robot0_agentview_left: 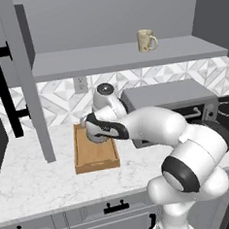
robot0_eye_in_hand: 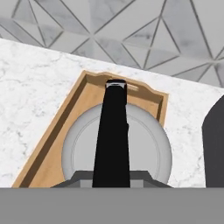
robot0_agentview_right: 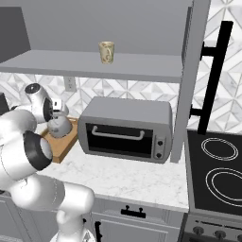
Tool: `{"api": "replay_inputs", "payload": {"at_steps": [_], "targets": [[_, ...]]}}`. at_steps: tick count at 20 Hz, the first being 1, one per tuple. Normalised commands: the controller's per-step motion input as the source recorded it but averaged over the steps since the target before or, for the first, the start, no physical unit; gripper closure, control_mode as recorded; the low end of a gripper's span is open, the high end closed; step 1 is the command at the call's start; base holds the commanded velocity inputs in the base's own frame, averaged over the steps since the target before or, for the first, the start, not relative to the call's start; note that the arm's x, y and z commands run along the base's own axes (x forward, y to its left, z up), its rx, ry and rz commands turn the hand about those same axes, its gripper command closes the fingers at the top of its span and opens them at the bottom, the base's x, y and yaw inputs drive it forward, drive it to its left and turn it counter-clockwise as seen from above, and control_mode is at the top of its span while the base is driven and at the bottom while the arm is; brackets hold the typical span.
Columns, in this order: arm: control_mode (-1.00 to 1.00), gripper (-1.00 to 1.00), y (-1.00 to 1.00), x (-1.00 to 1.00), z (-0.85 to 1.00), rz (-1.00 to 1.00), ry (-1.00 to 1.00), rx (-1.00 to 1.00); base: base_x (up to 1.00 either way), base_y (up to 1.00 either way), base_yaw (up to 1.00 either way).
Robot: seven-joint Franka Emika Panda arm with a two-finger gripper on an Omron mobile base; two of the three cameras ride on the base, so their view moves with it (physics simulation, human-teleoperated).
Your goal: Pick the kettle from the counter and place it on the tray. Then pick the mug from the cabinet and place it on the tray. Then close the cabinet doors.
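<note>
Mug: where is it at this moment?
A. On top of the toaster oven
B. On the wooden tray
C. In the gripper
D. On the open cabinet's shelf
D. The mug stands upright on the cabinet shelf, above the toaster oven.

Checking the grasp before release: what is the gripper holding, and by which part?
The kettle, by its black top handle, over the tray; the fingertips themselves are hidden.
</note>
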Motion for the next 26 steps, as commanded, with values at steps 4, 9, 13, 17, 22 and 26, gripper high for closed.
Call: {"api": "replay_inputs", "payload": {"at_steps": [4, 9, 13, 17, 22, 26], "targets": [[-1.0, 1.0, 0.07, 0.47, -0.22, 0.01, 0.0, 0.0, 0.0, 0.0, 0.0], [-1.0, 1.0, 0.06, 0.46, -0.2, 0.0, 0.0, 0.0, 0.0, 0.0, 0.0], [-1.0, 1.0, 0.08, 0.36, -0.2, 0.0, 0.0, 0.0, 0.0, 0.0, 0.0], [-1.0, 1.0, 0.05, 0.31, -0.22, 0.0, 0.0, 0.0, 0.0, 0.0, 0.0], [-1.0, 1.0, 0.03, 0.25, -0.18, 0.01, 0.0, 0.0, 0.0, 0.0, 0.0], [-1.0, 1.0, 0.04, 0.22, -0.21, 0.03, 0.0, 0.0, 0.0, 0.0, 0.0]]}}
